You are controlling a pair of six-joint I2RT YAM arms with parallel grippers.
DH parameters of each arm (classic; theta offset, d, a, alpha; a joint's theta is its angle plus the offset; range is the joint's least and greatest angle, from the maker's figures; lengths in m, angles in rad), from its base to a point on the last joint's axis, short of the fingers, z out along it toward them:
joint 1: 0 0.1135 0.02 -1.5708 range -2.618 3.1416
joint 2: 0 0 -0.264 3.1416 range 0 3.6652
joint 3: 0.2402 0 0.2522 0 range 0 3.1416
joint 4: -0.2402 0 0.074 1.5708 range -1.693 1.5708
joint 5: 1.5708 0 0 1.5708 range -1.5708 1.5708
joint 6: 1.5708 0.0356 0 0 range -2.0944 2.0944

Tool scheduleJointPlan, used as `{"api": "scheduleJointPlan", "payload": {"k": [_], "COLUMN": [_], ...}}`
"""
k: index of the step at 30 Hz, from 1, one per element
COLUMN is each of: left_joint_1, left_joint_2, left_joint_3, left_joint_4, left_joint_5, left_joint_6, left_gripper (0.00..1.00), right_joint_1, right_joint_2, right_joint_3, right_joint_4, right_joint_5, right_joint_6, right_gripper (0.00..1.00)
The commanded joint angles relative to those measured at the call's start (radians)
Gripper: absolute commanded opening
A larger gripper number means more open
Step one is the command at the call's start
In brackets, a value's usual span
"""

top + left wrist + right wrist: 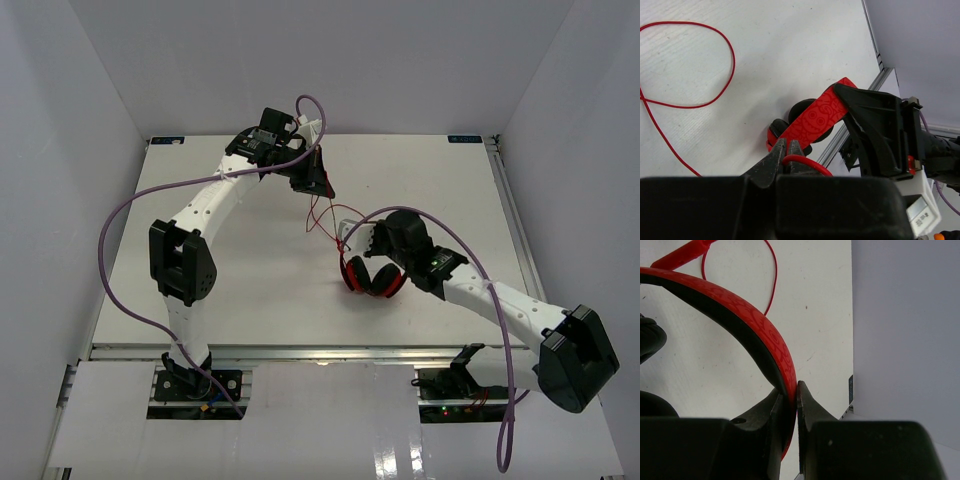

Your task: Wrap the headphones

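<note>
The red headphones (372, 277) are held up over the table's middle, ear cups toward the near side. My right gripper (352, 243) is shut on their black-and-red headband (755, 322); in the right wrist view the band runs between its jaws (790, 397). The thin red cable (322, 215) runs in loose loops from the headphones up to my left gripper (318, 190), which is farther back and raised. In the left wrist view that gripper (788, 150) is shut on the cable, a cable loop (733, 57) hangs over the table, and the headband (817, 116) shows beyond the fingertips.
The white table (200, 300) is walled by grey panels at the left, back and right. A metal rail (515, 220) runs along its right edge. Thick purple arm cables (120, 215) hang beside both arms. The right gripper's black body (880, 135) is close to the left one.
</note>
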Motion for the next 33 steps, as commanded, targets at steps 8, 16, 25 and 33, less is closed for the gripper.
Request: {"api": "scheduleJointPlan", "payload": {"k": [8,16,25,33], "left_joint_1": [-0.004,-0.004,-0.004,-0.013], "left_joint_2": [-0.083,-0.17,-0.218,-0.264], "left_joint_3": [0.02,-0.032,-0.007,-0.066], "left_joint_4": [0.028,0.045,0.157,0.298], "left_joint_5": [0.062,0.078,0.151,0.196], "left_joint_6": [-0.014,-0.034,-0.167,-0.288], "left_gripper": [0.0,0.0,0.0,0.0], "right_joint_1": [0.012,-0.052,-0.195,-0.351], "right_joint_2": [0.025,0.052,0.083,0.092], "right_joint_3": [-0.013,0.015,0.087,0.168], "right_joint_4": [0.178,0.26,0.246,0.166], "right_joint_5": [0.063,0.105,0.137,-0.006], "right_joint_6": [-0.139,0.072,0.492,0.835], "right_gripper": [0.08,0.08,0.08,0.08]}}
